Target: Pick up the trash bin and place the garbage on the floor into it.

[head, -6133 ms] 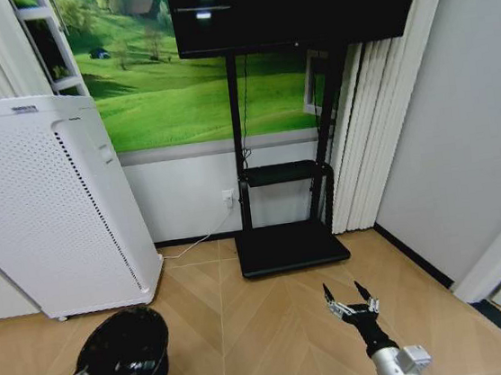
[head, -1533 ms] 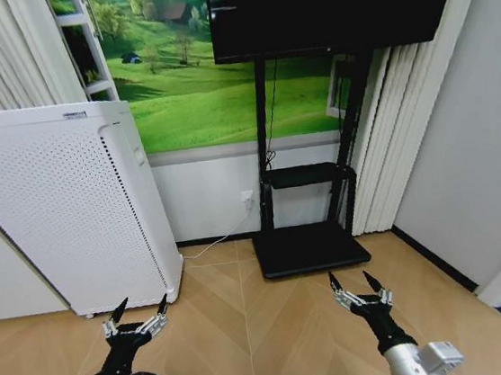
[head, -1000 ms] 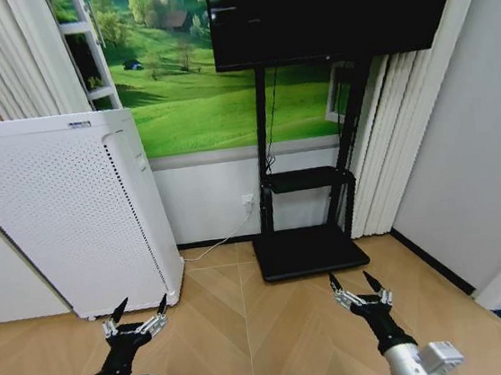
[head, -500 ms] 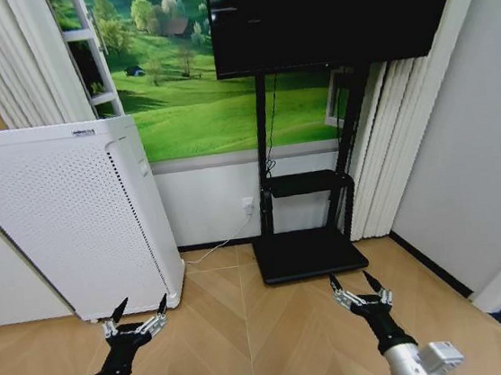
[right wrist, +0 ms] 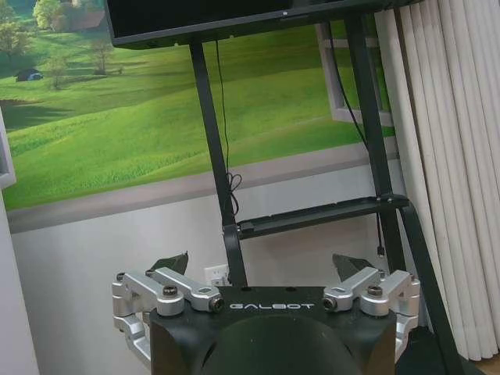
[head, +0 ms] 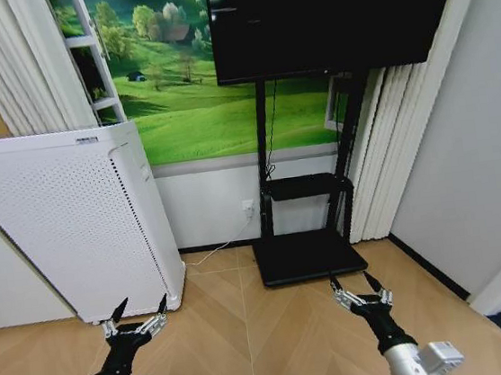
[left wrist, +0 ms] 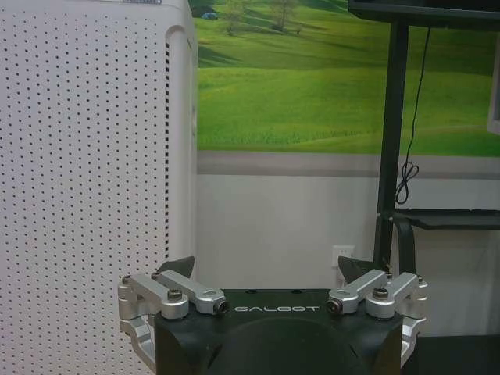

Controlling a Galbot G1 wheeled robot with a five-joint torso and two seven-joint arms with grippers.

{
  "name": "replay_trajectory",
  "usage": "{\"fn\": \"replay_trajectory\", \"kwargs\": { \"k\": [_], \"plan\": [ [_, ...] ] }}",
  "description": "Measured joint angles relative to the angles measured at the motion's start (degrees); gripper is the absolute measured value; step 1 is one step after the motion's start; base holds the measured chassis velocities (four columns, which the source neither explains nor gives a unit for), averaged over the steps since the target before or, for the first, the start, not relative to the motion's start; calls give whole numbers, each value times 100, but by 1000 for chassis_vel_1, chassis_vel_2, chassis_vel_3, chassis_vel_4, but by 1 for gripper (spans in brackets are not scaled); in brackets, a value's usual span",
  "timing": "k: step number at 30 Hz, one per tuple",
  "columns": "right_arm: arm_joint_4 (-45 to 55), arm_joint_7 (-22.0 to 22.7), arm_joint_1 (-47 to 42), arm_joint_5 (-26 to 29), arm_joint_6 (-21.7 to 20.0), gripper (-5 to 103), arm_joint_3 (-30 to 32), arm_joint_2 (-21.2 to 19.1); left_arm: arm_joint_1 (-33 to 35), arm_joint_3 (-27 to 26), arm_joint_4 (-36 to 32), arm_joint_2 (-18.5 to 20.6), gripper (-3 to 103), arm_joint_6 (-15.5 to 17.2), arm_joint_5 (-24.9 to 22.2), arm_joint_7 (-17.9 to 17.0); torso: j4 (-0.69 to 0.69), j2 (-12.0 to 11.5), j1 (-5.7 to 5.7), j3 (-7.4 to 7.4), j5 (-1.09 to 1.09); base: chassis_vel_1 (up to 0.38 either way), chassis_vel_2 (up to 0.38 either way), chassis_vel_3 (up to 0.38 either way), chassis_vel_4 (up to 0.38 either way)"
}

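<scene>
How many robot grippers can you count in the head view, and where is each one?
2. The left gripper is low on the left, jaws open, in front of the white appliance. The right gripper is low on the right, jaws open, before the TV stand.

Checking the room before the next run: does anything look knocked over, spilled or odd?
Nothing stands out. The white appliance stands upright by the wall, the TV stand sits square on the floor, and its cable hangs down tidily. The left gripper and right gripper are both open and hold nothing above bare floor.
</scene>
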Motion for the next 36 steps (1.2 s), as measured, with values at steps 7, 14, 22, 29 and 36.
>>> {"fn": "replay_trajectory", "kwargs": {
  "k": [7, 14, 22, 29, 36],
  "plan": [
    [0, 0, 0, 0, 0, 100, 0, 0, 0, 0, 0, 0, 100, 0, 0, 0, 0, 169, 64, 106, 0, 0, 0, 0, 0],
    [0, 0, 0, 0, 0, 100, 0, 0, 0, 0, 0, 0, 100, 0, 0, 0, 0, 337, 131, 206, 0, 0, 0, 0, 0],
    [0, 0, 0, 0, 0, 100, 0, 0, 0, 0, 0, 0, 100, 0, 0, 0, 0, 529, 204, 325, 0, 0, 0, 0, 0],
    [0, 0, 0, 0, -1, 100, 0, 0, 0, 0, 0, 0, 100, 0, 0, 0, 0, 693, 272, 422, 0, 0, 0, 0, 0],
    [0, 0, 0, 0, -1, 100, 0, 0, 0, 0, 0, 0, 100, 0, 0, 0, 0, 860, 341, 518, 0, 0, 0, 0, 0]
  ]
}}
